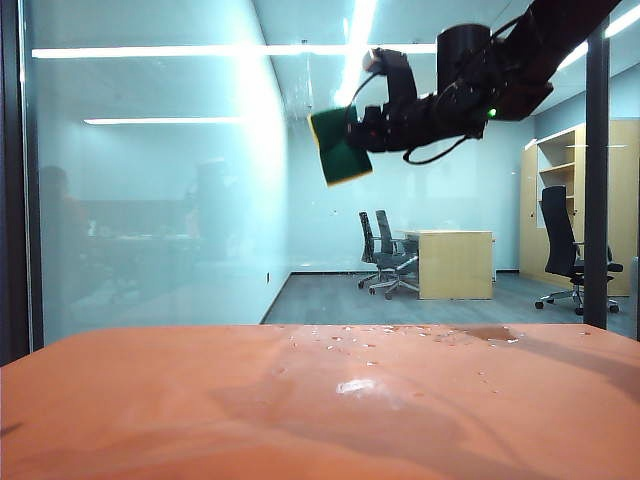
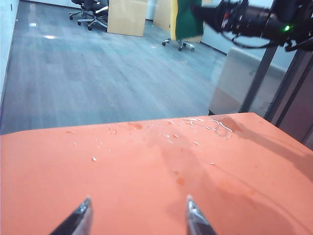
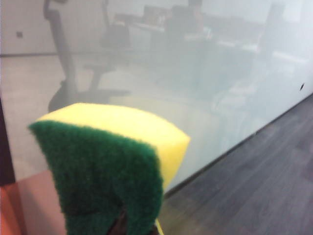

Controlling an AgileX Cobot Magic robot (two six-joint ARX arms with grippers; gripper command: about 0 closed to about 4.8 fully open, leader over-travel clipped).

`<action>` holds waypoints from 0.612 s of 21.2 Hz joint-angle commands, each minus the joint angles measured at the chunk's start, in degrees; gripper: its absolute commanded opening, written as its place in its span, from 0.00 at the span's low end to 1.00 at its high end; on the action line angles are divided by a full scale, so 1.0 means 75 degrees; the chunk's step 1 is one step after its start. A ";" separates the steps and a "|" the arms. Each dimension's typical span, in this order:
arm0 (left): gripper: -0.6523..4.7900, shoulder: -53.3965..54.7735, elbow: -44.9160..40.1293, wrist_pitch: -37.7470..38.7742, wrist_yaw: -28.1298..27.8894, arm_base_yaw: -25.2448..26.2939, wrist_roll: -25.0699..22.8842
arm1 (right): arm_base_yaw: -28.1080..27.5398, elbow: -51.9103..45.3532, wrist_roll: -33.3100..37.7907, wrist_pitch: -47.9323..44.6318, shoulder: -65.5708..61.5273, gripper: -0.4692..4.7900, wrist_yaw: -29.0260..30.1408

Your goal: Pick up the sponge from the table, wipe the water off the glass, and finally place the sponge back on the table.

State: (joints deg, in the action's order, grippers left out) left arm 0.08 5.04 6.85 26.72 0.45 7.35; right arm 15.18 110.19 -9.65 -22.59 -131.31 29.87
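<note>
Sponge held high against the glass, left gripper idle over the table.

The left gripper (image 2: pixel 137 220) hovers low over the orange table (image 1: pixel 150 410), its jaws standing half open with nothing between them. Water (image 1: pixel 350 386) lies in small droplets and a puddle toward the table's far edge. Above and right of the middle, the right gripper (image 1: pixel 368 135) is clamped on the sponge (image 1: pixel 338 147), green scouring face outward, raised in front of the glass (image 1: pixel 150 200); whether the two touch cannot be told.

right claw (image 3: pixel 128 226) behind sponge (image 3: pixel 105 166)
</note>
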 commanded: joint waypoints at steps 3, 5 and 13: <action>0.57 0.0009 0.0032 -0.0061 -0.0020 0.0000 -0.0009 | 0.0003 0.0003 -0.0207 0.0600 -0.0431 0.08 -0.0140; 0.57 0.0009 0.0032 -0.0064 -0.0020 0.0000 -0.0009 | 0.0003 0.0003 -0.0379 0.0749 -0.0600 0.08 -0.0213; 0.57 0.0009 0.0032 -0.0064 -0.0017 0.0000 -0.0009 | 0.0003 0.0000 -0.0781 0.1425 -0.0691 0.08 -0.0603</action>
State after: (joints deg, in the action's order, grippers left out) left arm 0.08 5.04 6.90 26.72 0.45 7.35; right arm 15.53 110.17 -15.14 -13.47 -136.29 27.59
